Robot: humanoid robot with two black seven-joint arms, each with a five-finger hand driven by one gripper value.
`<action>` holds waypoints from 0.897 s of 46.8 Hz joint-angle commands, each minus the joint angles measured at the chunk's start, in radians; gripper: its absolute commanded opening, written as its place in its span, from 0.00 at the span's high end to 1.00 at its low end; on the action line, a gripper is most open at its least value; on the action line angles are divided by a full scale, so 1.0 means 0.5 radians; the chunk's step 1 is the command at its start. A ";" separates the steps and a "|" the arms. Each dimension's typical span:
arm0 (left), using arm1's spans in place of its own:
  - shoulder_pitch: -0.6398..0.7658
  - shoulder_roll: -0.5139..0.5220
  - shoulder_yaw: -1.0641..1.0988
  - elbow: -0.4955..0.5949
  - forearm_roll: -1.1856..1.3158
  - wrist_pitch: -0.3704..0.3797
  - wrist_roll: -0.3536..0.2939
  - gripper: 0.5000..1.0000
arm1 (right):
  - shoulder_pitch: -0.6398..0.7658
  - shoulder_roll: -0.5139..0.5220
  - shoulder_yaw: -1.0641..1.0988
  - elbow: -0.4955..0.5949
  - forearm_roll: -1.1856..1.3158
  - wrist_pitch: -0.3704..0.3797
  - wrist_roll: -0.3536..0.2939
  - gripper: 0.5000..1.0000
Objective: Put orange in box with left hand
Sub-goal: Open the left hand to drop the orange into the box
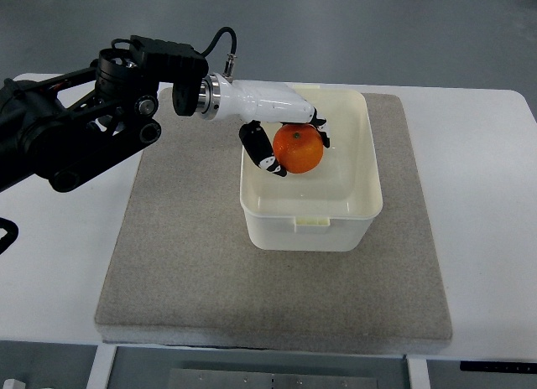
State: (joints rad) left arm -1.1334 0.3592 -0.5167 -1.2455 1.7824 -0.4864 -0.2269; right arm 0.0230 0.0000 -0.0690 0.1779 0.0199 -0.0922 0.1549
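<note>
Glossy orange (pixel 299 148), smooth cream plastic box (pixel 310 217), rough grey felt-like mat (pixel 185 263), matt white table (pixel 491 238)

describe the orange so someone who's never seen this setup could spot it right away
On the white table lies a grey mat, and on it stands a cream box. Above the box's opening, the left hand grips the orange: the only round, brightly coloured thing in sight.

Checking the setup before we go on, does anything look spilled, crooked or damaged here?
Nothing stands out. The left hand grips the orange over the open white box, which sits upright on the grey mat. No spill or damage shows, and the mat lies flat on the white table.
</note>
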 commanded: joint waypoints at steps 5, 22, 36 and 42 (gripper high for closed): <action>0.015 -0.003 0.000 0.000 0.000 0.000 0.000 0.54 | 0.000 0.000 0.000 0.000 0.000 0.000 0.000 0.14; 0.027 -0.010 0.000 -0.006 -0.003 -0.003 0.000 0.08 | 0.000 0.000 0.000 0.000 0.000 0.000 0.000 0.14; 0.030 0.042 -0.059 -0.006 -0.113 0.016 0.000 0.01 | 0.000 0.000 0.000 0.000 0.000 0.000 0.000 0.14; 0.030 0.079 -0.096 0.030 -0.328 0.028 0.000 0.01 | 0.000 0.000 0.000 0.000 0.000 0.000 0.000 0.14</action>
State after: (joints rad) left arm -1.1184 0.3907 -0.5585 -1.2468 1.6782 -0.4774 -0.2272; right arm 0.0229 0.0000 -0.0690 0.1779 0.0199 -0.0922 0.1550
